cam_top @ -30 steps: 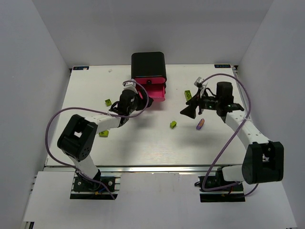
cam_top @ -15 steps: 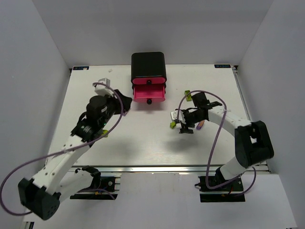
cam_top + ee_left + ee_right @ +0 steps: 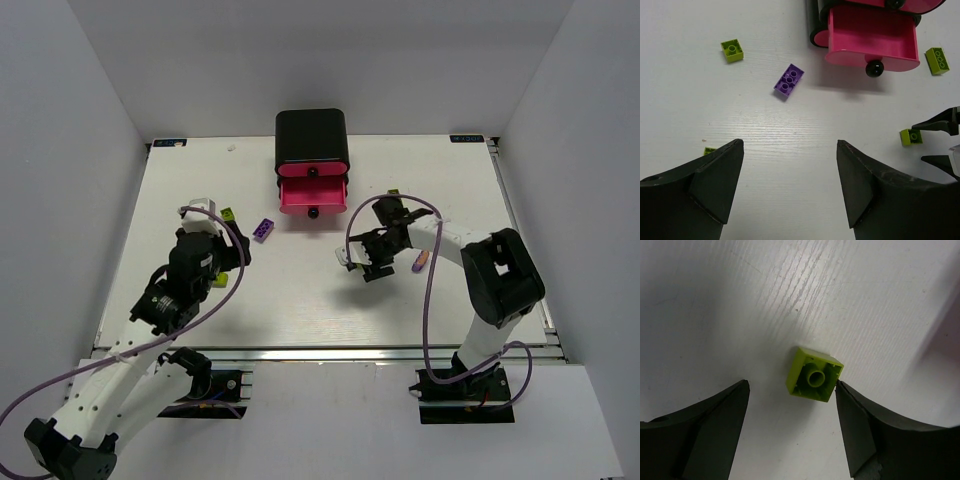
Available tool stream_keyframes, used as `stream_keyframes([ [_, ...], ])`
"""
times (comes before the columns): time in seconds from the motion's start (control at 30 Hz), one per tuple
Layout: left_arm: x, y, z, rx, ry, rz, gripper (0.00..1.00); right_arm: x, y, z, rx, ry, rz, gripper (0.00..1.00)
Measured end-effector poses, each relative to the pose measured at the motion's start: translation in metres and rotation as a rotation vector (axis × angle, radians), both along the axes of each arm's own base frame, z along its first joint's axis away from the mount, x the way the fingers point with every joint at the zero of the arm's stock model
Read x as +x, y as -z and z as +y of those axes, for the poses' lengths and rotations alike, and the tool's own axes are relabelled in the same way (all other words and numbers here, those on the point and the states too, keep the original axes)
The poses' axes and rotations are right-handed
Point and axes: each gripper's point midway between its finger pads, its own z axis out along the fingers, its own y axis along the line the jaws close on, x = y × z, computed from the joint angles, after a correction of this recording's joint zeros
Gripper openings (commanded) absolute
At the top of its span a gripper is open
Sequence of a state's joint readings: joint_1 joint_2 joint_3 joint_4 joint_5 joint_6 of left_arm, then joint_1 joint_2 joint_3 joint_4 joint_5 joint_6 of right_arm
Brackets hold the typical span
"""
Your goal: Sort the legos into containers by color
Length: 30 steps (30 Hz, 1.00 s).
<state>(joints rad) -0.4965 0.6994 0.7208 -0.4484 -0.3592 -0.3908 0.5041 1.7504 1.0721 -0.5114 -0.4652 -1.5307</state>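
Note:
The black cabinet [image 3: 312, 138] stands at the back centre with one pink drawer [image 3: 313, 196] pulled out; it shows empty in the left wrist view [image 3: 872, 37]. A purple brick [image 3: 264, 230] [image 3: 789, 81] lies left of the drawer. A lime brick [image 3: 228, 213] [image 3: 732, 50] lies further left. My left gripper [image 3: 232, 256] [image 3: 790, 145] is open and empty above bare table. My right gripper [image 3: 362, 262] [image 3: 790, 385] is open around an upturned lime brick [image 3: 815, 374] [image 3: 910, 137], whose right edge is close to the right fingertip.
A purple and orange brick [image 3: 421, 261] lies right of the right gripper. A lime brick [image 3: 393, 194] [image 3: 937, 60] lies right of the drawer. Another lime brick [image 3: 216, 281] [image 3: 710, 150] sits beside the left wrist. White walls enclose the table [image 3: 300, 310].
My left arm has drawn back from the drawer toward the near left, and the purple brick now lies on the table. My right gripper has moved left and down over the lime brick.

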Motion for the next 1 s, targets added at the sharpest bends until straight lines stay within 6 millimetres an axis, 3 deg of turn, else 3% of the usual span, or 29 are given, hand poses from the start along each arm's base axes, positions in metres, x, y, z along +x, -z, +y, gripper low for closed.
stream_keyframes([
  [0.27, -0.002, 0.002, 0.002, 0.013, 0.004, 0.007, 0.85, 0.011, 0.004, 0.008, -0.01, 0.014, -0.016, 0.72],
  [0.37, -0.003, 0.001, 0.002, 0.011, 0.004, 0.003, 0.85, 0.016, 0.004, 0.014, -0.002, 0.032, -0.01, 0.64],
  [0.5, -0.003, 0.002, 0.002, 0.014, 0.004, 0.008, 0.83, 0.024, 0.007, 0.019, 0.001, 0.07, 0.015, 0.29],
  [0.6, -0.001, 0.006, 0.001, 0.02, 0.003, 0.024, 0.79, 0.027, 0.005, 0.021, 0.007, 0.106, 0.027, 0.13],
  [0.73, 0.003, 0.021, -0.002, 0.026, -0.005, 0.078, 0.74, 0.018, 0.003, 0.022, 0.019, 0.169, 0.11, 0.01],
  [0.8, 0.005, 0.034, -0.004, 0.032, -0.016, 0.126, 0.75, 0.017, -0.008, 0.03, 0.047, 0.224, 0.157, 0.0],
  [0.87, 0.007, 0.051, -0.005, 0.045, -0.032, 0.192, 0.77, 0.023, -0.032, 0.041, 0.095, 0.301, 0.169, 0.0],
  [1.0, 0.009, 0.083, -0.001, 0.062, -0.088, 0.335, 0.94, 0.053, -0.111, 0.069, 0.274, 0.443, 0.066, 0.0],
])
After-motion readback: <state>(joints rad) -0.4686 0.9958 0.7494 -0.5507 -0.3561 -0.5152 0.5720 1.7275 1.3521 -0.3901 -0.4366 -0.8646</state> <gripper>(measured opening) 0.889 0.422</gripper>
